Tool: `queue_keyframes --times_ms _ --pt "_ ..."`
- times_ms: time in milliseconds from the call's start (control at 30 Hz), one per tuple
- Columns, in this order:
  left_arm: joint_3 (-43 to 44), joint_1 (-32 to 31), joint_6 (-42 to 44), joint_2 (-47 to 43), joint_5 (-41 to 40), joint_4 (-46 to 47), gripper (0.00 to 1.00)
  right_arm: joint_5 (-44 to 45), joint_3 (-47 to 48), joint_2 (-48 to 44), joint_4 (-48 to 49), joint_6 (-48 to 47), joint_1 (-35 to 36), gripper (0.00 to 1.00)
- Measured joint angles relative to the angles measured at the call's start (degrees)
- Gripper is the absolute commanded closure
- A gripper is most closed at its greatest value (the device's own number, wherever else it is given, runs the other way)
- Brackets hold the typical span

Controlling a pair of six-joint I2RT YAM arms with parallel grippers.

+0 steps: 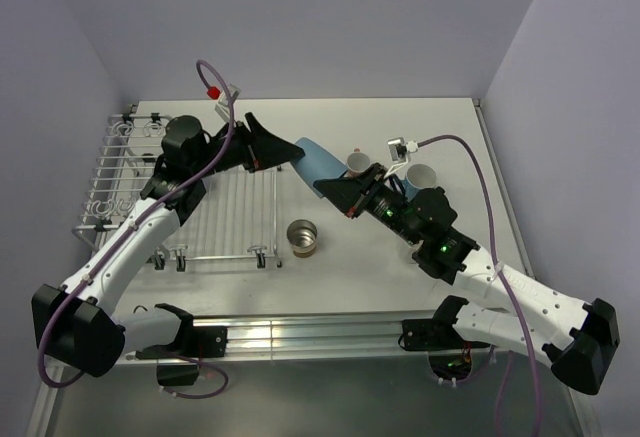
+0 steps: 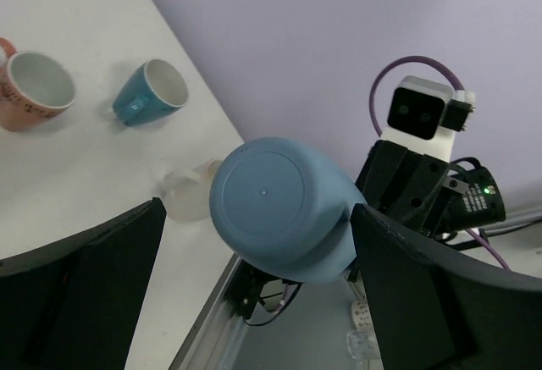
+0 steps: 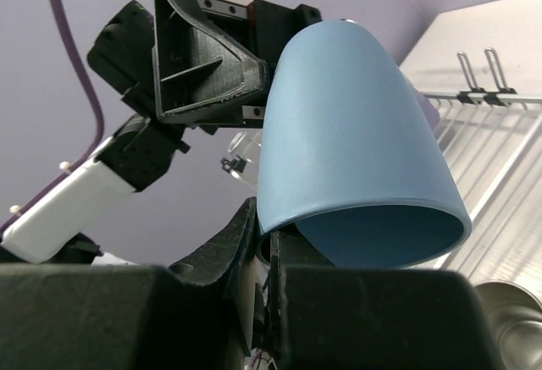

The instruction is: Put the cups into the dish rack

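Note:
A mid-blue cup (image 1: 318,164) hangs in the air between the two arms, above the table. My right gripper (image 1: 338,193) is shut on its rim (image 3: 275,243), one finger inside and one outside. My left gripper (image 1: 290,155) stands open around the cup's closed base (image 2: 257,218), with its fingers (image 2: 398,285) on either side; whether they touch it I cannot tell. The dish rack (image 1: 235,212) lies at the left. On the table are a steel cup (image 1: 302,237), a salmon-pink cup (image 1: 358,164) and a light blue cup with white inside (image 1: 421,175).
A pale, blurred cup (image 2: 186,192) sits on the table behind the held one. The rack's upright loops (image 1: 120,162) stand along its far left side. The table's metal front rail (image 1: 300,332) runs between the arm bases.

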Motion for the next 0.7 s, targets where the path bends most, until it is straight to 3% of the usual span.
queue_keyframes --times_ms 500,700 --pt "-1.16 -0.02 -4.63 0.00 4.76 7.02 0.01 -4.33 2.64 4.70 3.98 0.07 0.00 1.00" --pt "-1.16 -0.04 -4.76 0.00 4.79 7.06 0.07 -5.05 2.64 5.49 4.66 0.13 0.00 1.00"
